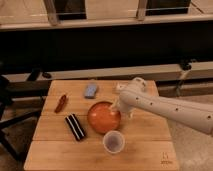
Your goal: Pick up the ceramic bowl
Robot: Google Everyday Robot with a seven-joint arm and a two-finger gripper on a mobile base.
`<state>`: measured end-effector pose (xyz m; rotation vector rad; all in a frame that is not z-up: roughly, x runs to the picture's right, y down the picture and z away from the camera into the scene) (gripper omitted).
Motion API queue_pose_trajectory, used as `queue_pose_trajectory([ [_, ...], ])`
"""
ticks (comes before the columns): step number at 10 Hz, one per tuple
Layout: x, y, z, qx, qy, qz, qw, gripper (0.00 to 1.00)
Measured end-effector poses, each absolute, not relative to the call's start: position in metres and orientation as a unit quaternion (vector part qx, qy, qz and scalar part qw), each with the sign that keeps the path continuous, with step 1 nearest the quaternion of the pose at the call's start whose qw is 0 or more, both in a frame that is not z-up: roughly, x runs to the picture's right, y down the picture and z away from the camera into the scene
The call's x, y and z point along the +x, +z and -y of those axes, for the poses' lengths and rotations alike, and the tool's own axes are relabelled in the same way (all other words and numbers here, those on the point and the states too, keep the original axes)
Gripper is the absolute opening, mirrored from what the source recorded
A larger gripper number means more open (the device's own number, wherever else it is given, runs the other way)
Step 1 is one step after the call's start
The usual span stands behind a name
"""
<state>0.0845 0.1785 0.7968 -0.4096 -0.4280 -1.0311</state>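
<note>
Ceramic bowl (101, 118): on table (50, 155), immediately left of my end effector, slightly nearer camera. Round, so no long axis; nearest rim is right one. White cup (114, 142) sits near, camera-side of end effector. End effector (116, 106) over bowl's right rim; contact unclear. Released or clenched: released.
</note>
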Motion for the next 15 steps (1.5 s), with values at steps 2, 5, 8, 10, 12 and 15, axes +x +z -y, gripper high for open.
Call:
queue_pose_trajectory([
  [2, 0.082, 0.801, -0.185, -0.198, -0.488, 0.201, 0.826, 0.80],
  [5, 0.079, 0.806, -0.189, -0.204, -0.489, 0.203, 0.823, 0.80],
  [8, 0.079, 0.810, -0.193, -0.205, -0.491, 0.202, 0.823, 0.80],
  [10, 0.077, 0.813, -0.196, -0.206, -0.493, 0.203, 0.820, 0.80],
  [12, 0.076, 0.816, -0.199, -0.207, -0.496, 0.203, 0.818, 0.80],
  [15, 0.078, 0.818, -0.202, -0.208, -0.498, 0.204, 0.817, 0.66],
])
